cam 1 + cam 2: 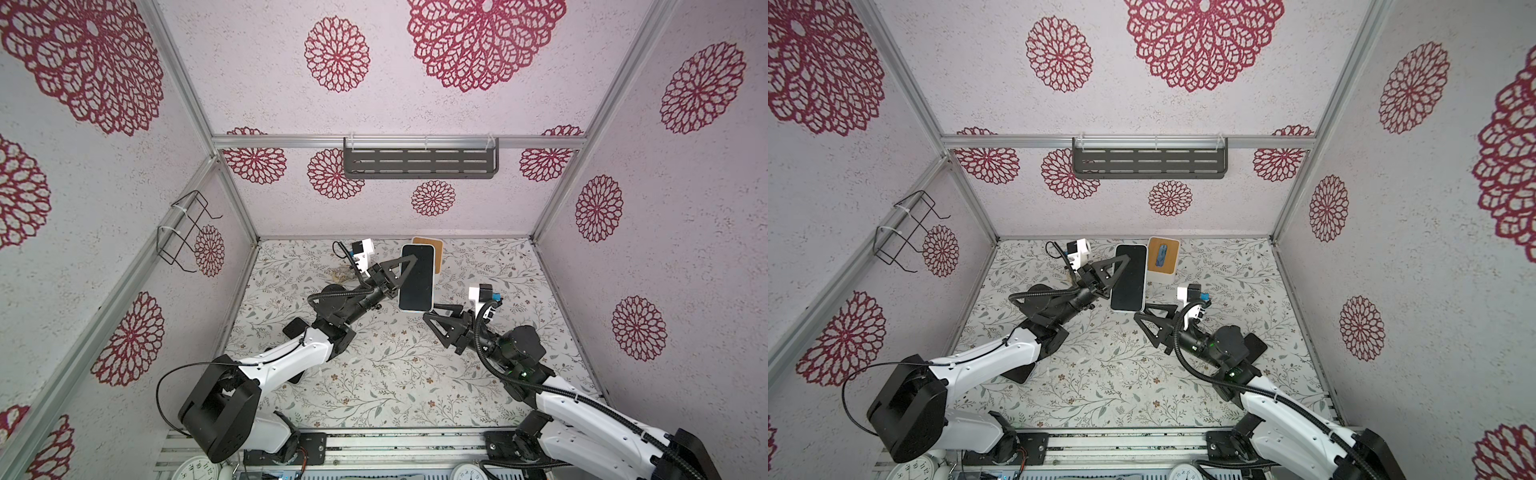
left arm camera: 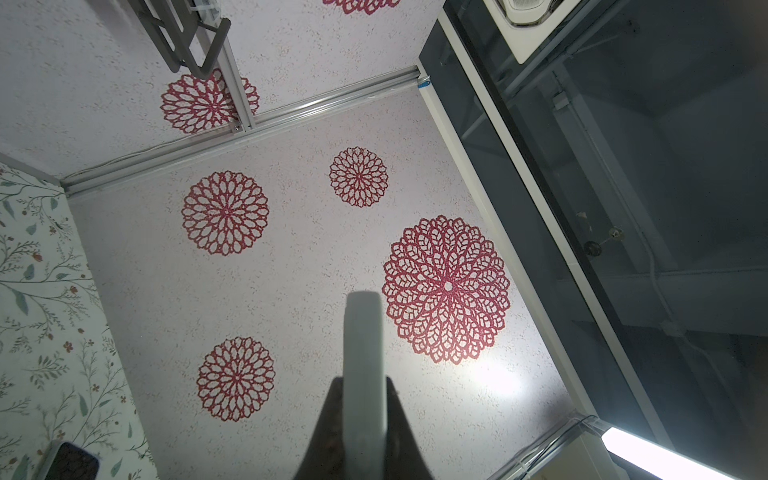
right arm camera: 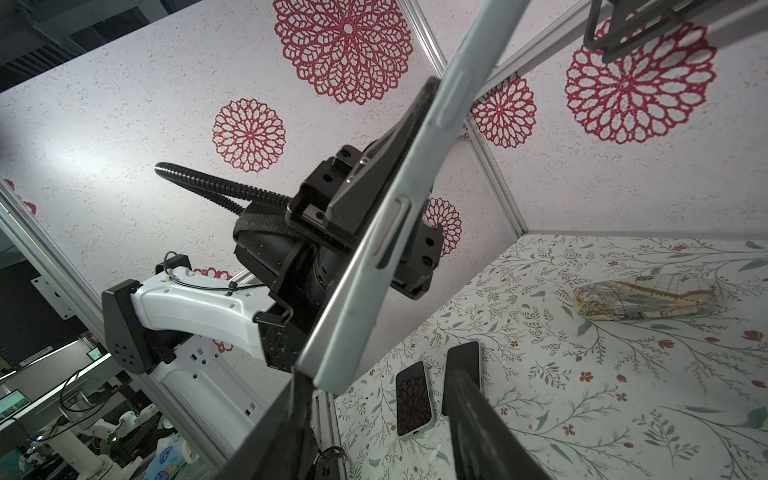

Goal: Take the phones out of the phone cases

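Left gripper [image 1: 409,264]: jaws clamped tight across the phone [image 1: 417,278] on one long side, one finger on the glass, the other behind. The phone sits in its pale phone case [image 3: 386,232], lifted clear of the table [image 1: 374,374], screen towards the top views.

Right gripper [image 1: 430,312]: jaws roughly half apart, nothing held. It sits at the phone's lower corner. In the right wrist view that corner seems to rest against one finger [image 3: 297,419], with the other finger clear of it.

Step in hand, as I read it: getting a bite on the case lip at that corner.

- Catch the rim only, not the glass.
- Peel back, away from the screen; a sideways tug could work the phone out of the left clamp.
- The left jaws pinch case and phone together, so the case probably frees last there.

Three spare phones [image 3: 413,399] lie flat below, uninvolved.
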Controlling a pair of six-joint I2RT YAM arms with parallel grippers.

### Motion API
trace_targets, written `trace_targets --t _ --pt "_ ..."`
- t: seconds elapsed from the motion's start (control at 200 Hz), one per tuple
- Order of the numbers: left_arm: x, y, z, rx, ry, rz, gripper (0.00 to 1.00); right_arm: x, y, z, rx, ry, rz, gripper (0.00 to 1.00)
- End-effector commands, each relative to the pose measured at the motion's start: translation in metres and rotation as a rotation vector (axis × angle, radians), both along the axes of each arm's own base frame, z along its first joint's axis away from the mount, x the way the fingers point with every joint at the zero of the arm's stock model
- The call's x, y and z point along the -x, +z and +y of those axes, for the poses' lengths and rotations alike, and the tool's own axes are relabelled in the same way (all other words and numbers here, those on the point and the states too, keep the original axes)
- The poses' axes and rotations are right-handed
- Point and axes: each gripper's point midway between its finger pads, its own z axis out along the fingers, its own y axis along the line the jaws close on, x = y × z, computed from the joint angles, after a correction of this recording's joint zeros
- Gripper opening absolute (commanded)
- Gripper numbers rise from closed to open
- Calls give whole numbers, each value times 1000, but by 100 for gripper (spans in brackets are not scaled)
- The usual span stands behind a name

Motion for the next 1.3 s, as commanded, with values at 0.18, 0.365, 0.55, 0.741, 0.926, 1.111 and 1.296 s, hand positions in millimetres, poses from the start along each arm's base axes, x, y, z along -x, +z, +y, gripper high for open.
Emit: trace_targets --t 0.18,0.365,0.55,0.741,0.926,1.111,1.296 --pt "19 32 2 76 -20 -95 0 -8 24 -4 -43 -44 -48 54" --pt "23 33 -1 83 -36 -114 0 -20 22 -5 -29 -72 -13 52" --pt "31 28 -13 54 -64 -117 0 -35 23 -11 -59 -82 35 46" --pt "34 20 -21 47 -85 -110 0 -42 23 -12 -80 -68 65 39" --pt "30 -3 -26 15 -83 -71 0 -36 22 -18 -88 -70 69 19" --pt "10 -49 -27 -64 -22 47 0 -27 7 -21 -123 -25 161 0" --pt "-5 -120 -34 -262 24 165 60 -29 -46 -31 -59 -116 341 0"
